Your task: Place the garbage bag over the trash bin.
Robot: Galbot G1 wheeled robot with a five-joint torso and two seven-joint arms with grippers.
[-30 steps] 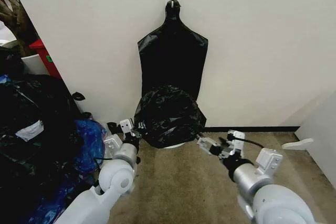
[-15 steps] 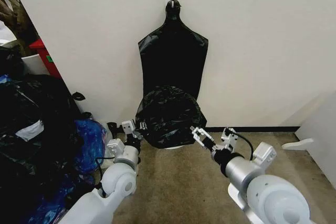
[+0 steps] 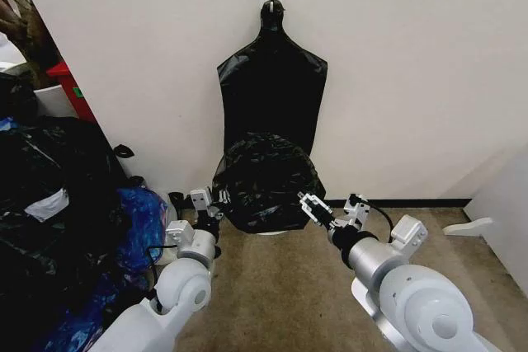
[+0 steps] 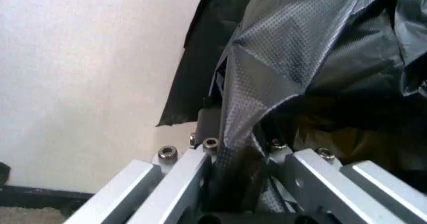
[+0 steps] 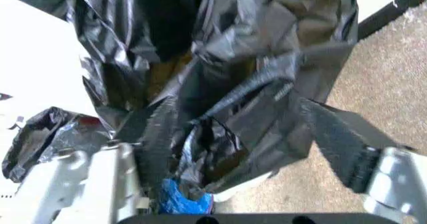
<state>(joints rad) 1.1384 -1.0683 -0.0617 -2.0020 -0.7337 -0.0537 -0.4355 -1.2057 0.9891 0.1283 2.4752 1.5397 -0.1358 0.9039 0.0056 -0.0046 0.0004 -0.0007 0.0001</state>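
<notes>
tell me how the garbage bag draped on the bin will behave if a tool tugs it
The garbage bag looks thin and crinkly, so it would likely stay floppy and stretch or bunch. Its glossy film may slip. The left tool pinches a fold, which probably deforms rather than lifting the trash bin.

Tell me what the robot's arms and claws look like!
Both arms are smooth, rounded white shells with silver-grey metal wrist rings. The left claw and the right claw are small, bony frames of silver metal and black parts. Up close, the fingers are flat aluminium bars with round bolts. A thin black cable loops over the right wrist.
</notes>
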